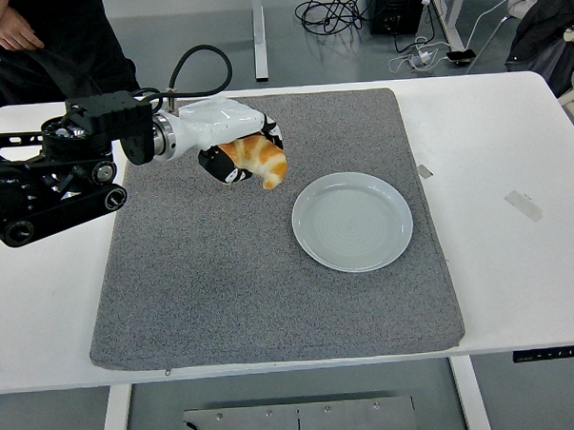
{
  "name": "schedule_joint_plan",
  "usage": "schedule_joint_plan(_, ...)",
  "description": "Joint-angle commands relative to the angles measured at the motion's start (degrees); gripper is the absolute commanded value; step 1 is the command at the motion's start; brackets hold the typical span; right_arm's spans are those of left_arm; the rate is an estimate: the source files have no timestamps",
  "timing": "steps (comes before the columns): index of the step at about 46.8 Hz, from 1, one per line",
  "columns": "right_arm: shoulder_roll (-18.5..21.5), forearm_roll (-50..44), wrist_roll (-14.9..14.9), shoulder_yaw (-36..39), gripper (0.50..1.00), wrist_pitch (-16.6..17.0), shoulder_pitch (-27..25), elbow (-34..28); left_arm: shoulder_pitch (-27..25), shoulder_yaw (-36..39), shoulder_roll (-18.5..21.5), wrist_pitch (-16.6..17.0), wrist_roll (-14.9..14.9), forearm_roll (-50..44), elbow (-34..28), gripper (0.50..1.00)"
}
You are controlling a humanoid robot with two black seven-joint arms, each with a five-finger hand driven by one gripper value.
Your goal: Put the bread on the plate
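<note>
My left hand point(234, 146) grasping the bread point(263, 160).
My fingers curl around the bread, holding it raised over the grey mat point(215, 304), just left of the plate point(352, 221).

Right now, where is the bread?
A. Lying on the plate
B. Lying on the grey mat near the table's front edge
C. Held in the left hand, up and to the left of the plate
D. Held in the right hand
C. The left hand has its fingers closed around the bread, which is to the upper left of the plate; the plate holds nothing and no right hand is visible.
</note>
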Motion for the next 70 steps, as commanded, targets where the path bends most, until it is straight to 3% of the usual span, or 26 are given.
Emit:
schedule_joint_plan(1, 0.0, 0.0, 0.01, 0.0, 1.0, -0.04, 0.0, 0.0, 0.12, 0.09, -2.29, 0.06, -0.01, -0.02, 1.16, 0.5)
schedule_joint_plan(22, 0.0, 0.0, 0.01, 0.0, 1.0, -0.04, 0.0, 0.0, 1.62, 0.88, -16.88, 1.21, -0.01, 0.07, 10.3, 0.5)
schedule_joint_plan(34, 0.0, 0.0, 0.01, 0.0, 1.0, 0.05, 0.0, 0.0, 2.85, 0.88, -21.81, 1.56, -0.1, 0.07, 15.05, 0.5)
schedule_joint_plan(52, 0.0, 0.0, 0.01, 0.0, 1.0, 0.05, 0.0, 0.0, 5.31, 1.93, -22.07, 2.35, -0.1, 0.16, 19.88, 0.5)
schedule_joint_plan(70, 0.0, 0.0, 0.01, 0.0, 1.0, 0.05, 0.0, 0.0, 5.92, 1.93, -22.07, 2.35, -0.28, 0.16, 20.77, 0.5)
